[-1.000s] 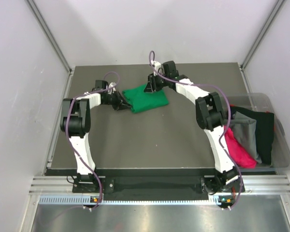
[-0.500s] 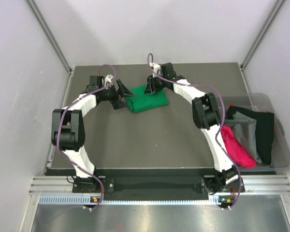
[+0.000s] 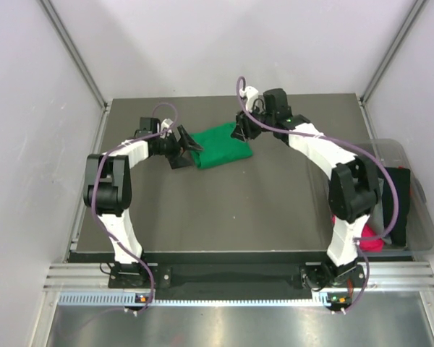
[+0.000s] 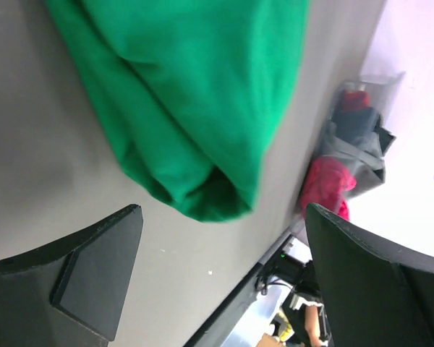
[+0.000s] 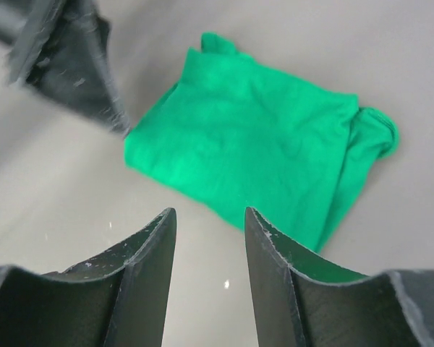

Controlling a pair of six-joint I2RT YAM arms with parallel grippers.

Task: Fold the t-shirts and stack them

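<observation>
Your green t-shirt (image 3: 218,144) lies folded into a soft, rounded rectangle at the far middle of the dark matte table (image 3: 239,210). Its top is smooth and flat, one side ends in a thick rolled fold, and a small bump of cloth pokes out at one corner.

The left gripper (image 3: 181,148) sits just beside the shirt's left edge, jaws spread as wide as they go and holding nothing. In its wrist view the shirt's bulging folded corner shows between the two black jaw tips and seems to touch neither.

The right gripper (image 3: 240,131) hovers at the shirt's far right corner, jaws parted with only bare table between them and nothing in their grasp.

At the table's right edge stands a clear plastic bin (image 3: 427,231). From above you can make out a black shirt (image 3: 399,191) and a scrap of a pink shirt (image 3: 369,243) in it. The right arm covers most of that heap, so the rest is hard to tell.
</observation>
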